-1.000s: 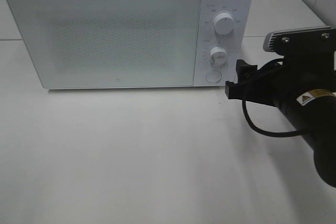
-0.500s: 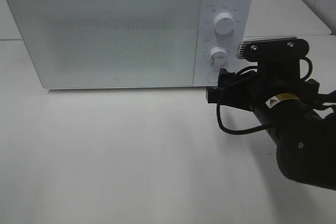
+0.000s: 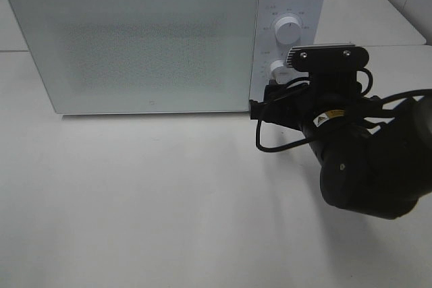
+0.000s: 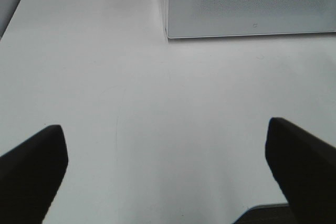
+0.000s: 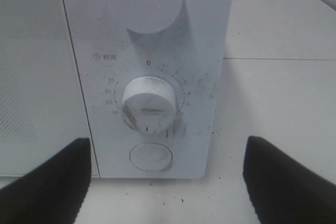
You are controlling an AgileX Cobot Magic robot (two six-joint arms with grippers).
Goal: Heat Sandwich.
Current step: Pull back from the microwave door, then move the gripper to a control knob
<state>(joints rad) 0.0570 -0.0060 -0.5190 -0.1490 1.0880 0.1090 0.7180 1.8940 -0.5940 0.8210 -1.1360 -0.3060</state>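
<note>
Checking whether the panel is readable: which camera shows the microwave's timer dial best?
Right wrist view: the timer dial faces the camera, close, its scale numbers legible. The exterior high view shows it small, partly covered by the right arm. The left wrist view shows only the microwave door, no dial.

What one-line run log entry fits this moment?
right tool: open, facing lower knob | left tool: open, over table | microwave door: shut | sandwich: unseen
</note>
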